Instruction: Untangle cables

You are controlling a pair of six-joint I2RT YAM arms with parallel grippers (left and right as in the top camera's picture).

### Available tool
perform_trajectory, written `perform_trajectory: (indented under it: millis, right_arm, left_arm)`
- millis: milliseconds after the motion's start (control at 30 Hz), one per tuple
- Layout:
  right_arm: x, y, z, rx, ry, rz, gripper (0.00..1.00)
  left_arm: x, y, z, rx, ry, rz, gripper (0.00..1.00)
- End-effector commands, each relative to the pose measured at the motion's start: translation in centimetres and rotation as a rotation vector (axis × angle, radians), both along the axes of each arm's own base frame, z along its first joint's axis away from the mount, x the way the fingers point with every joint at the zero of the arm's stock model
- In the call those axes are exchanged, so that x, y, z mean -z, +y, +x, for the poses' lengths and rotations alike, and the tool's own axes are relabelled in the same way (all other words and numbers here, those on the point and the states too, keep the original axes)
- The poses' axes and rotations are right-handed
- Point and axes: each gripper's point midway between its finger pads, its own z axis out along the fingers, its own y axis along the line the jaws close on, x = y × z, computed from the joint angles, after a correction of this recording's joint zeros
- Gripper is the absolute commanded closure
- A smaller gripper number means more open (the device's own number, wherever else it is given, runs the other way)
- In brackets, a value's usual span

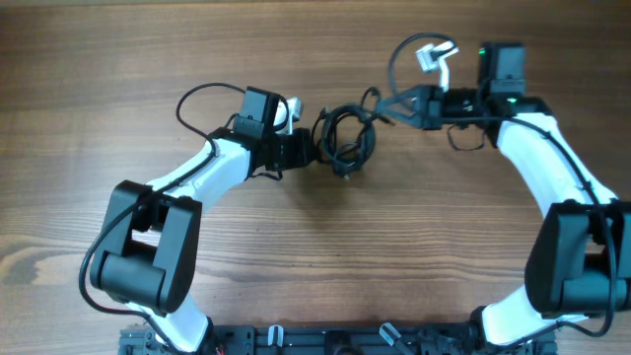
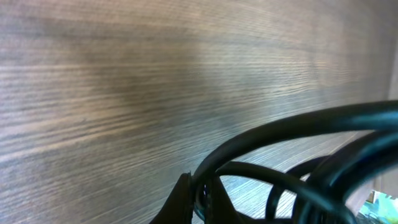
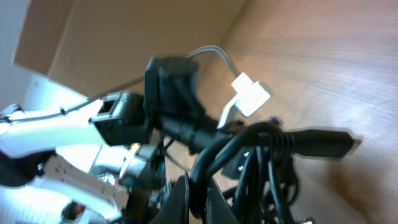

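Robotics lab workbench, plain wood-grain surface (image 1: 296, 49), two white-and-black robot arms, left arm (image 1: 187, 177) and right arm (image 1: 552, 168), standing at a black base frame (image 1: 325, 340) along the near edge, brown cardboard-like panel (image 3: 112, 37) at the surface's far side

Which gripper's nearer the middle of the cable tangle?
Left, narrowly: the left gripper clamps the cables at the tangle's left edge; the right gripper clamps a strand at its upper right.

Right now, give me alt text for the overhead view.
A knotted bundle of black cables hangs mid-frame above a wooden table, pinched from both sides: the left gripper shut on its left edge, the right gripper on a loop at its right. Both white-and-black arms reach in from the bottom corners.
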Motion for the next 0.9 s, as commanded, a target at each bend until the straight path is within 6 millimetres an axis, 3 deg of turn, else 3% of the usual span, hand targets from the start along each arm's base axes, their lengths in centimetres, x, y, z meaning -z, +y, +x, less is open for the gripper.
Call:
perform_trajectory:
  millis: [0, 100, 167, 233, 300, 400, 500, 533, 600, 633, 700, 733, 767, 867]
  right_arm:
    - [-6.5, -7.0, 0.1, 0.031, -0.065, 0.15, 0.96]
    - [-6.5, -13.0, 1.1, 0.189, -0.05, 0.151, 0.96]
    - [-6.5, -15.7, 1.2, 0.257, -0.052, 0.151, 0.96]
    - [-6.5, -17.7, 1.2, 0.31, -0.057, 0.148, 0.96]
    - [-6.4, -18.3, 1.1, 0.326, -0.055, 0.149, 0.96]
    - [-5.4, -18.0, 1.5, 0.349, -0.029, 0.129, 0.96]
    - [-2.3, -16.3, 1.8, 0.377, 0.061, 0.097, 0.96]
    - [-1.1, -14.7, 1.4, 0.345, 0.06, 0.086, 0.96]
    - [0.3, -13.2, 1.3, 0.336, 0.086, 0.057, 0.96]
    - [1.2, -12.4, 1.3, 0.333, 0.091, 0.026, 0.96]
    - [3.1, -11.2, 1.3, 0.343, 0.107, -0.059, 0.92]
    - [4.0, -10.7, 1.3, 0.348, 0.12, -0.105, 0.89]
    - [5.3, -9.8, 1.3, 0.356, 0.16, -0.166, 0.87]
    - [7.3, -7.5, 0.5, 0.336, 0.232, -0.261, 0.78]
  left_arm:
    - [5.6, 4.3, -1.9, -0.075, 0.1, 0.211, 0.96]
    - [5.7, 4.5, -1.8, -0.081, 0.096, 0.224, 0.96]
    - [5.8, 4.8, -1.8, -0.089, 0.095, 0.24, 0.96]
    - [5.9, 5.2, -1.7, -0.113, 0.1, 0.259, 0.96]
    - [5.9, 5.2, -1.7, -0.114, 0.099, 0.261, 0.96]
    - [5.9, 5.2, -1.7, -0.114, 0.099, 0.261, 0.96]
    - [5.8, 5.0, -1.7, -0.108, 0.103, 0.247, 0.96]
    - [5.2, 4.6, -1.7, -0.095, 0.096, 0.22, 0.96]
    - [3.5, 4.6, -1.7, -0.063, 0.057, 0.205, 0.95]
    - [2.3, 4.9, -1.7, -0.067, 0.042, 0.202, 0.89]
    - [-0.6, 5.4, -2.0, -0.081, 0.004, 0.189, 0.59]
    - [-1.9, 5.5, -2.1, -0.085, -0.017, 0.182, 0.38]
    - [-3.8, 5.5, -2.3, -0.089, -0.051, 0.17, 0.28]
    - [-7.3, 5.7, -2.8, -0.104, -0.117, 0.143, 0.28]
